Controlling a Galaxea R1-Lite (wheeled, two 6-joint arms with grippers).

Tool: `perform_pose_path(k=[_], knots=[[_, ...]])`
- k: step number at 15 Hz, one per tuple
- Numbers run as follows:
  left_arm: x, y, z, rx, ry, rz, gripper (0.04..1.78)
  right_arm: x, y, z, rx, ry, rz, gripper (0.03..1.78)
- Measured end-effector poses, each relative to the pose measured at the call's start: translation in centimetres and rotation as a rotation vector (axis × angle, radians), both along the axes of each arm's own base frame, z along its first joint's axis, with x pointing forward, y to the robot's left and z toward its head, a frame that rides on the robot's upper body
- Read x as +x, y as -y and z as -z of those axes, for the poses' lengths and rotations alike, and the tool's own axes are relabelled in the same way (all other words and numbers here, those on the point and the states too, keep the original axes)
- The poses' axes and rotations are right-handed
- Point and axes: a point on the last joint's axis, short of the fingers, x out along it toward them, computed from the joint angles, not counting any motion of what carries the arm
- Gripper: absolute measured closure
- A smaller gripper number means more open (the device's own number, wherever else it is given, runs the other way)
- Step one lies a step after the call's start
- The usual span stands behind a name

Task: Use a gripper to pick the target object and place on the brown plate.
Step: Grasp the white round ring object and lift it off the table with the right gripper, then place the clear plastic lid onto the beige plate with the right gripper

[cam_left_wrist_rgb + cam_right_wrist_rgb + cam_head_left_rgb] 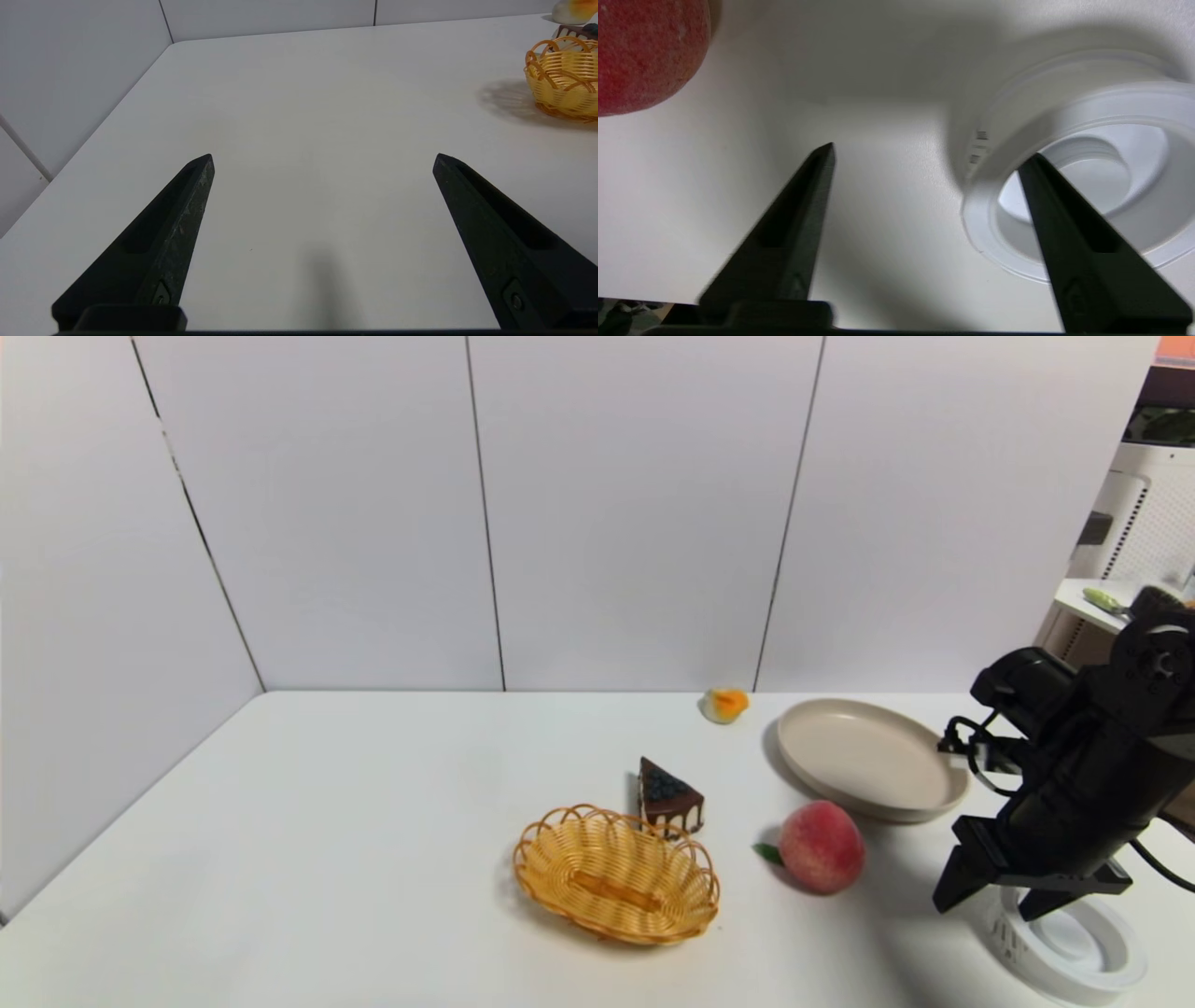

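The white ring-shaped dish (1074, 943) lies on the table at the near right; it also shows in the right wrist view (1087, 154). My right gripper (991, 905) is open just above it. In the right wrist view (931, 151) one finger is over the dish's sunken centre and the other over bare table outside the rim. The beige-tan plate (868, 756) lies behind, at the far right, with nothing on it. My left gripper (323, 158) is open and empty over bare table at the left, out of the head view.
A peach (822, 847) lies between the basket and the white dish, also in the right wrist view (644, 51). A woven yellow basket (616, 875) and a chocolate cake slice (667, 795) sit mid-table. A small orange-white toy (725, 704) is near the back wall.
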Motion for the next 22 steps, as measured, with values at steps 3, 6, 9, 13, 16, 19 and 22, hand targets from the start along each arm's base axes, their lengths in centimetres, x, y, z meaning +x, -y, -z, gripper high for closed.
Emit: perform_pose_path(k=[3,6,9,13,16,19,22], knots=[[0.0,0.0,0.0,0.000,0.000,0.000,0.13,-0.1,0.3,0.6,-0.003,0.004,0.010,0.98],[0.0,0.0,0.0,0.000,0.000,0.000,0.13,-0.3,0.6,1.0,-0.006,-0.006,0.020,1.71],[0.0,0.0,0.0,0.000,0.000,0.000,0.13,-0.4,1.0,1.4,-0.004,0.013,0.036,1.71],[0.0,0.0,0.0,0.000,0.000,0.000,0.13,0.2,1.8,0.5,-0.054,0.127,0.059,1.71],[0.0,0.0,0.0,0.000,0.000,0.000,0.13,1.3,1.9,-1.2,-0.069,0.286,0.040,1.71],[0.0,0.0,0.0,0.000,0.000,0.000,0.13,2.8,1.8,-3.7,-0.087,0.429,-0.027,1.71],[0.0,0.0,0.0,0.000,0.000,0.000,0.13,4.9,0.9,-6.0,-0.086,0.569,-0.075,1.71]])
